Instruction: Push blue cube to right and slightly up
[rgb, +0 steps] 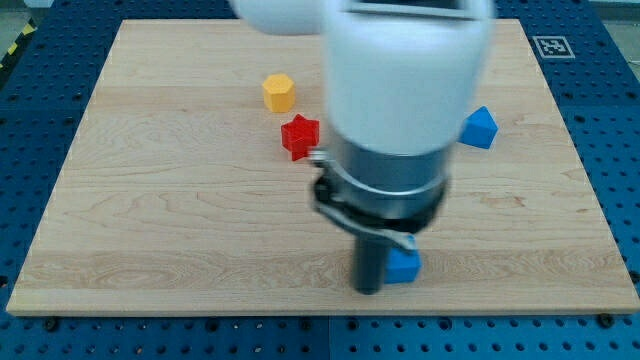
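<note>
Pale wood-grain table (180, 220), matt and smooth, glossy white plastic arm housing (405, 70), dark metal collar (385, 195), matt blue cube (404, 266).

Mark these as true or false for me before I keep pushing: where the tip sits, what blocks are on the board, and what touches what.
1. My tip is at the left side of the blue cube. True.
2. The red star lies right of the blue cube. False: it lies up and to the left.
3. A second blue block sits near the view's right. True.
4. The yellow block touches the blue cube. False: they are far apart.
</note>
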